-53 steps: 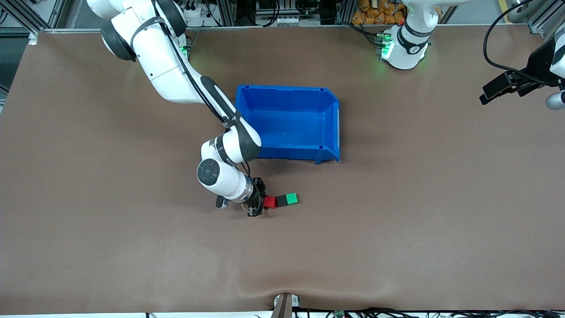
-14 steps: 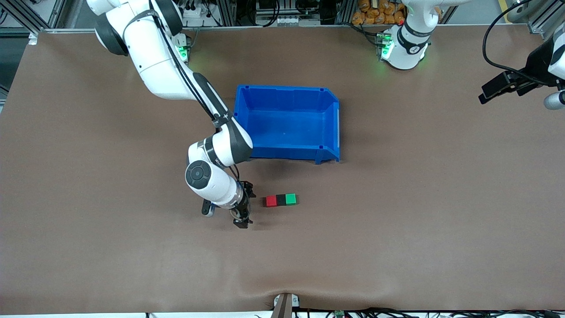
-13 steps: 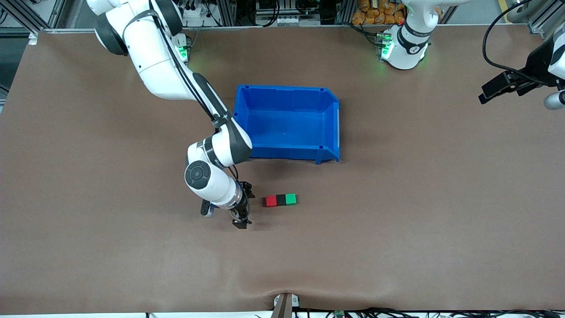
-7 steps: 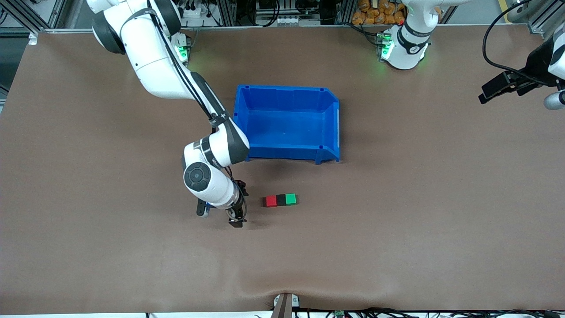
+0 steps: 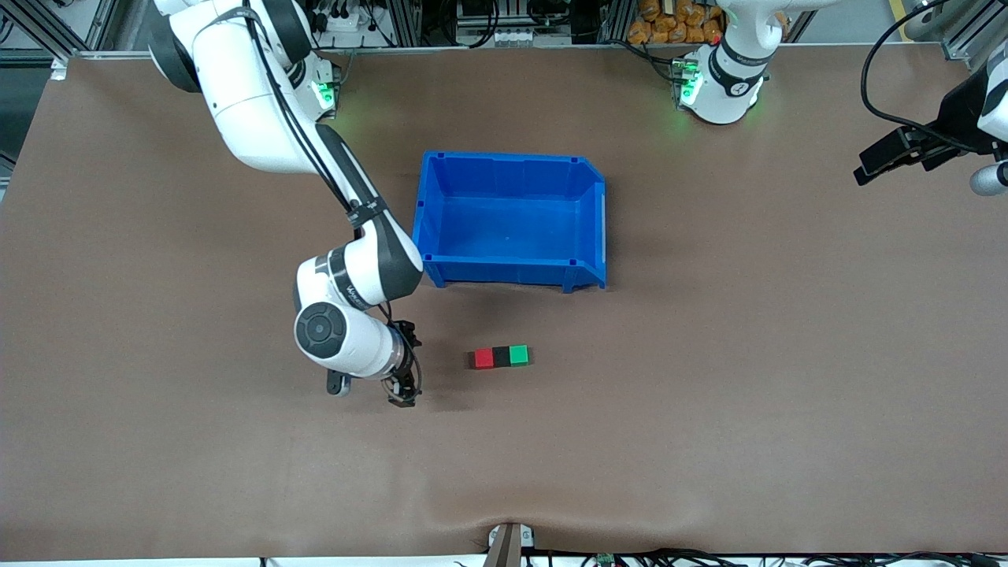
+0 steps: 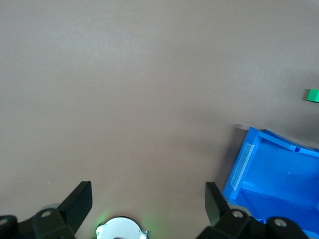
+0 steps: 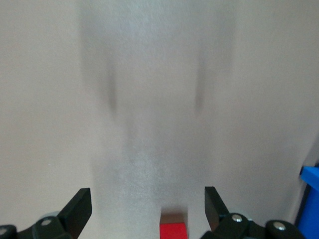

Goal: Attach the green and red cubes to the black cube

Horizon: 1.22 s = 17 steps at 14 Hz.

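Green cube (image 6: 313, 94) shows cut off in left wrist view.

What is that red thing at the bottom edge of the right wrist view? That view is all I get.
Observer: A red cube, one end of a row of three; a black cube touches it, and a green cube touches the black one.
Operator: And the blue bit at the edge?
Observer: A corner of an open blue bin with nothing in it, farther from the front camera than the row.
Operator: Where are the grippers?
Observer: The right gripper hangs open beside the red cube; the left gripper waits, open, at the left arm's end of the table.
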Each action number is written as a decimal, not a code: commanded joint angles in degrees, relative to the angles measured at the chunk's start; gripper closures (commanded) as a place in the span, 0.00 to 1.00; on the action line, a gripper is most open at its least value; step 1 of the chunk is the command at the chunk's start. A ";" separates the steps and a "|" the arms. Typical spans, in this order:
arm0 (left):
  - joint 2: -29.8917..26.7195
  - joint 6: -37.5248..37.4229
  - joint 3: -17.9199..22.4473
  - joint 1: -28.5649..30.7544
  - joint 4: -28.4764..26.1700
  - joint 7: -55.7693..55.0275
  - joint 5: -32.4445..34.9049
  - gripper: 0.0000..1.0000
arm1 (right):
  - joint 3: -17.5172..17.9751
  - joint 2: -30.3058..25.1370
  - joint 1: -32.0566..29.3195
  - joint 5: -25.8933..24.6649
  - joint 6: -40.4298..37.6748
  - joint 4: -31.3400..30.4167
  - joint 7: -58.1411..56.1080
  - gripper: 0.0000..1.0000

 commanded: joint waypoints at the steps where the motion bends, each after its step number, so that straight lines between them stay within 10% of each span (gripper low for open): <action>1: -0.71 -0.46 -0.19 0.56 -0.25 0.98 -0.75 0.00 | 1.10 -1.44 -2.14 -0.61 -3.54 0.27 -4.96 0.00; 17: -0.71 -0.55 -0.19 0.56 -0.25 0.98 -0.75 0.00 | 0.92 -5.05 -7.59 -0.44 -20.51 3.17 -34.25 0.00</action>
